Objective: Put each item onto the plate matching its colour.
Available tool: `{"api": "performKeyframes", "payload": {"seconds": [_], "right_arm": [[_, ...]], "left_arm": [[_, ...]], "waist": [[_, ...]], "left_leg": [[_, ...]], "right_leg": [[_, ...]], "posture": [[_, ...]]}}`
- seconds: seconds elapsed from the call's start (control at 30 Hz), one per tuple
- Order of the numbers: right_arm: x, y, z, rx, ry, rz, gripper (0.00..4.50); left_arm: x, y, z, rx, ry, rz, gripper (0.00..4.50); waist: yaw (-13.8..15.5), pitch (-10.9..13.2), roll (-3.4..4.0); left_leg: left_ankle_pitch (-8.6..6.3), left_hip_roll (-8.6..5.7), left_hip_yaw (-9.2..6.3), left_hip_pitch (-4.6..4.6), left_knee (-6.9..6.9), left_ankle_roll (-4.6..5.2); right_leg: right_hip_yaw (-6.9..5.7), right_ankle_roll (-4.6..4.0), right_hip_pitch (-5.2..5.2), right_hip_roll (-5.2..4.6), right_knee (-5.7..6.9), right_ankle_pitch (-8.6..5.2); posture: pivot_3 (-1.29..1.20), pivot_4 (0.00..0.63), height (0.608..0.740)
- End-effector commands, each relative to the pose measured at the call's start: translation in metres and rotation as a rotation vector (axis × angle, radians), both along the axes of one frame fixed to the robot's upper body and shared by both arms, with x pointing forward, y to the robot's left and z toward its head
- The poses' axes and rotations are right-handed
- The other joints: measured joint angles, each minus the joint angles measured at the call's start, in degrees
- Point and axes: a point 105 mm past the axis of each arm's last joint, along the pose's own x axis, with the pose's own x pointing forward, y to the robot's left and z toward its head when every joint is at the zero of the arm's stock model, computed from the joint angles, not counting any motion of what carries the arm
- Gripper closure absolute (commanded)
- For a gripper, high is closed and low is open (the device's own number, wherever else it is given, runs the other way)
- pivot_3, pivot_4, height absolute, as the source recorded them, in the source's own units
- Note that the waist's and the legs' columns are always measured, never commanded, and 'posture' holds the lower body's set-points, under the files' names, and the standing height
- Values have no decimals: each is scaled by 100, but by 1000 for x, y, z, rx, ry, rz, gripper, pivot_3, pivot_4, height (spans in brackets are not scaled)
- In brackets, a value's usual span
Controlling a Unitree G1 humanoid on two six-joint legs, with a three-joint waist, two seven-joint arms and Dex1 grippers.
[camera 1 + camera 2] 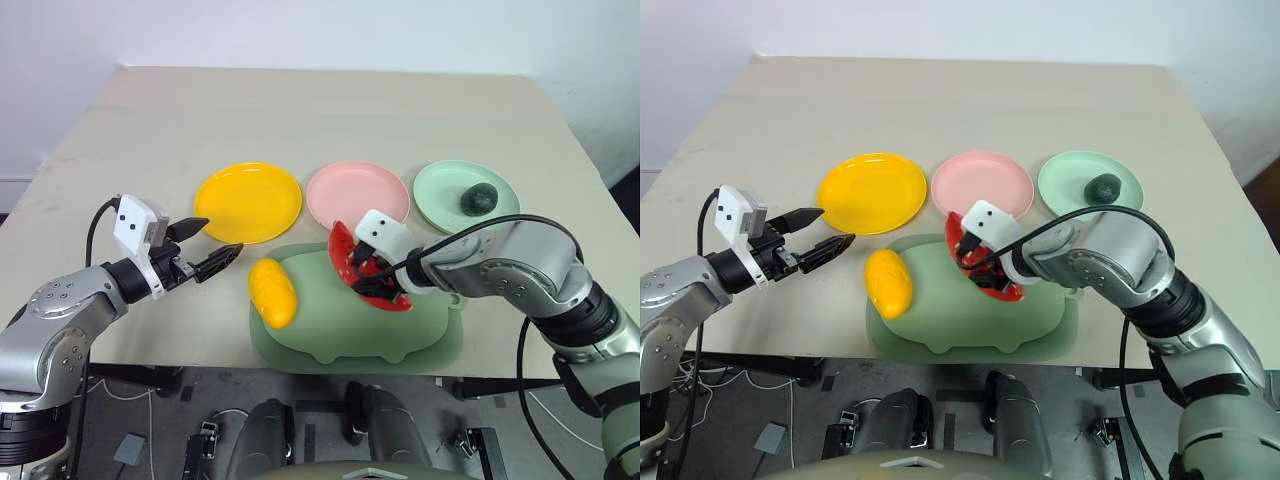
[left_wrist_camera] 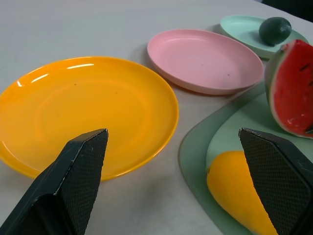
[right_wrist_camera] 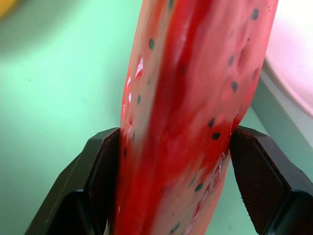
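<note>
I've got a beige table (image 1: 300, 110) in front of me. Sitting right on it: yellow plate (image 1: 248, 202), pink plate (image 1: 358, 194), mint green plate (image 1: 440, 190) in a row, and a green pig-shaped board (image 1: 350, 335) nearer me.

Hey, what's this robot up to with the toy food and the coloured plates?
It is sorting toy foods by colour. The right gripper has its jaws shut on the watermelon wedge, which is on the green pig-shaped board. The avocado already sits on the mint green plate. The yellow fruit lies on the board; the yellow plate and pink plate are empty. The left gripper hovers open.
</note>
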Motion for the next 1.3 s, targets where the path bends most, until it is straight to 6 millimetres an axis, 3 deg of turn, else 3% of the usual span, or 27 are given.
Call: {"api": "performKeyframes", "payload": {"seconds": [0.03, 0.1, 0.17, 0.33, 0.53, 0.63, 0.7, 0.9, 1.1, 1.17, 1.3], "right_arm": [[30, 1, 68, 130, -167, -35, 1441], [54, -2, 88, 143, -247, -73, 1441], [78, -6, 94, 108, -328, -92, 1441], [118, -6, 71, 56, -345, -73, 1441], [138, -8, 44, -12, -339, -40, 1441], [139, -5, 45, -8, -341, -3, 450], [137, -5, 48, -10, -356, 36, 26], [122, -7, 78, 8, -548, 164, 26], [107, -27, 102, 21, -681, 188, 26], [106, -35, 112, 48, -709, 155, 26], [112, -43, 123, 80, -743, 90, 26]], "left_arm": [[-3, 2, 13, 15, -58, 6, 0], [-2, 3, 13, 17, -58, 9, 0], [-2, 3, 13, 19, -58, 8, 0], [0, 2, 17, 23, -72, 3, 0], [-5, 4, 20, 38, -80, 6, 0], [-8, 4, 20, 47, -78, 0, 0], [-11, 4, 21, 55, -77, -5, 0], [-11, 10, 26, 88, -68, 23, 0], [-15, -3, 46, 92, -53, 76, 0], [-17, -15, 48, 106, -20, 85, 0], [-25, -44, 48, -26, 107, 58, 0]], "waist": [[-3, 1, 2], [-2, 1, 2], [0, 0, 1], [-3, 0, -1], [-11, 2, 2], [-17, 4, 3], [-16, 4, 5], [4, 6, 7], [13, 5, 6], [7, 6, 5], [-13, 5, 3]], "left_leg": [[0, 0, 3, -2, 0, 0], [0, 0, 2, -4, -1, -1], [0, -2, 2, -5, -3, 0], [-2, -6, 6, -6, -1, 4], [2, -3, 6, -13, -3, -4], [7, -1, 8, -14, -3, -13], [8, -1, 8, -14, -3, -15], [7, 0, 3, -9, -3, -13], [10, 0, 1, -8, -2, -18], [10, -4, 2, -3, -1, -19], [13, -1, -2, 9, -2, -23]], "right_leg": [[2, 0, -4, 1, 2, 0], [2, -1, -7, 3, 3, 0], [2, -2, -8, 4, 1, -1], [2, 0, -4, -1, -2, 0], [1, 0, -14, -1, 3, 1], [2, 0, -14, -3, 3, 1], [1, 0, -14, -3, 3, 1], [0, 0, -12, -3, 7, 1], [1, 1, -8, -9, 7, 1], [2, 1, -4, -8, 8, 2], [8, 1, 6, -7, 9, 2]], "posture": [[0, 150, 740], [0, 150, 740], [0, 150, 740], [0, 150, 740], [0, 150, 740], [0, 150, 740], [0, 150, 740], [0, 150, 740], [0, 150, 740], [0, 150, 740], [0, 150, 740]]}}
